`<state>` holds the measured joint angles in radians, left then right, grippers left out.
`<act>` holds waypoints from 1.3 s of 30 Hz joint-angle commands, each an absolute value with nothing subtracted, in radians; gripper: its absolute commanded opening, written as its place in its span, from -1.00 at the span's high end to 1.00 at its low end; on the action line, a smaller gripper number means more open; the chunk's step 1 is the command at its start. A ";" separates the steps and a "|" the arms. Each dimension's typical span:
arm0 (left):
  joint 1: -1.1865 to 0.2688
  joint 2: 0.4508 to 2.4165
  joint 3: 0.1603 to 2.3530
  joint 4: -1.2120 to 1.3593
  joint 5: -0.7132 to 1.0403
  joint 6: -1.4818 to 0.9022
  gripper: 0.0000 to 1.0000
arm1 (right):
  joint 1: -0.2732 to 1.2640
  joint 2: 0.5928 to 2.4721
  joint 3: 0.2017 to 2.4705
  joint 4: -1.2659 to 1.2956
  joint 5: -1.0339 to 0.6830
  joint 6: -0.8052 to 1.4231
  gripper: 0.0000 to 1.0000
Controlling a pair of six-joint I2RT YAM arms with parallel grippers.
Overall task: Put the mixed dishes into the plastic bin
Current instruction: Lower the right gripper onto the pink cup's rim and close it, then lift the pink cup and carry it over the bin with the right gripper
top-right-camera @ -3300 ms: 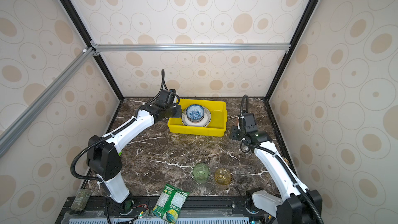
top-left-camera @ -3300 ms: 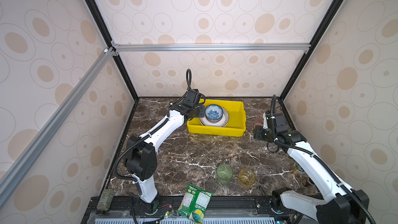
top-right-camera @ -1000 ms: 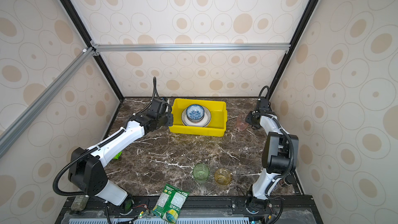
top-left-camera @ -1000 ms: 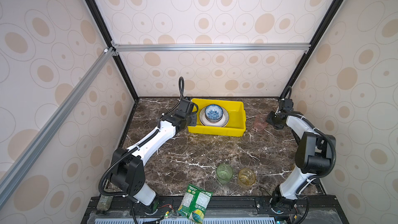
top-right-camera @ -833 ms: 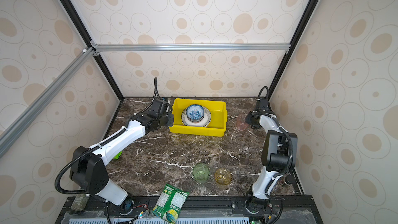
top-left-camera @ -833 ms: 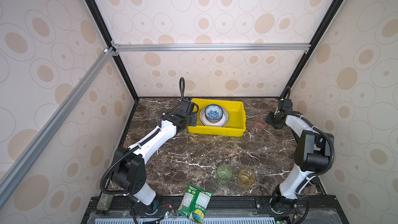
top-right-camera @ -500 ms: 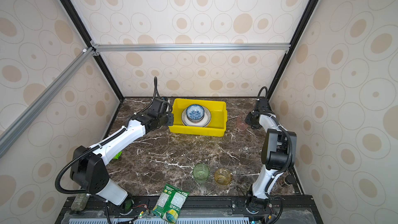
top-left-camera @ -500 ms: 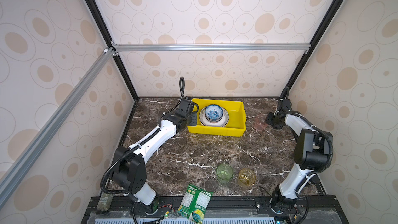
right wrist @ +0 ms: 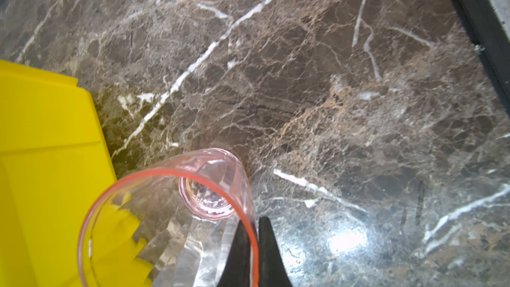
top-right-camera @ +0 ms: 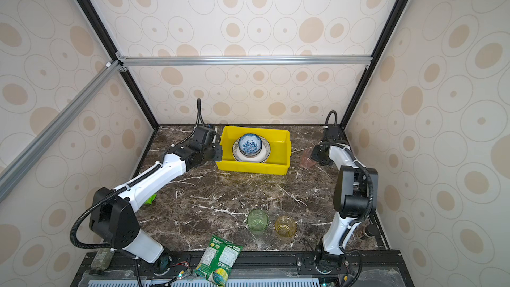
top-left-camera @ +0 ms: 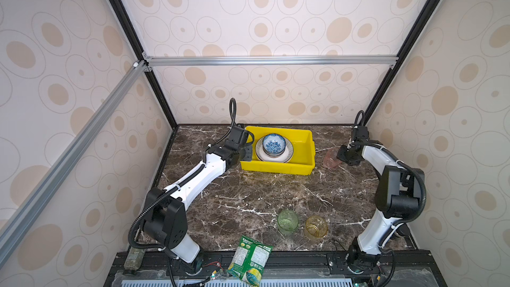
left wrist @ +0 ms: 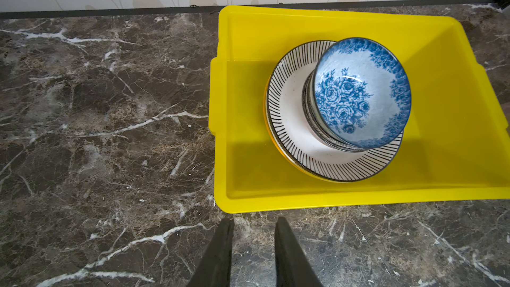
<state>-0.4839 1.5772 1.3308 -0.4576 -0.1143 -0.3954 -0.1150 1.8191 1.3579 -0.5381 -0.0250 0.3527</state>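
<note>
The yellow plastic bin [top-left-camera: 276,167] [top-right-camera: 252,168] stands at the back of the marble table. In it a blue floral bowl [top-left-camera: 274,143] [left wrist: 358,92] is stacked on other bowls over a striped plate [top-left-camera: 287,157] [left wrist: 289,111]. My left gripper [top-left-camera: 247,154] [left wrist: 254,223] hovers just outside the bin's left end, open and empty. Right of the bin, my right gripper [top-left-camera: 340,155] [right wrist: 252,222] is shut on the wall of a pink tumbler [top-left-camera: 330,159] [right wrist: 207,197], one finger inside the rim. A green tumbler [top-left-camera: 287,221] and an amber tumbler [top-left-camera: 316,227] stand near the front.
A green snack packet [top-left-camera: 249,260] hangs over the table's front edge. Something green [top-right-camera: 150,198] lies half hidden under the left arm. The enclosure's walls and black posts close in the back and both sides.
My right gripper has closed on the pink tumbler's wall over the last second. The left arm has barely moved since drawing back out of the bin.
</note>
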 commanded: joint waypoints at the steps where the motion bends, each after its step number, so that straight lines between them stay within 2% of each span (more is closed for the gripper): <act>1: -0.474 1.521 1.328 -0.469 -0.120 -0.387 0.45 | -0.087 1.738 1.370 -0.576 0.000 0.328 1.00; 22: -0.474 1.409 1.256 -0.458 -0.107 -0.408 0.44 | 0.098 1.534 1.426 -0.646 0.020 0.308 1.00; 39: -0.474 1.373 1.230 -0.452 -0.120 -0.399 0.44 | 0.239 1.620 1.465 -0.621 0.000 0.325 1.00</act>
<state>-0.4831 1.3930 1.2316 -0.4568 -0.1043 -0.4023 0.2199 1.5948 1.4338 -0.6334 -0.0002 0.3233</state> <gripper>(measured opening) 0.279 0.063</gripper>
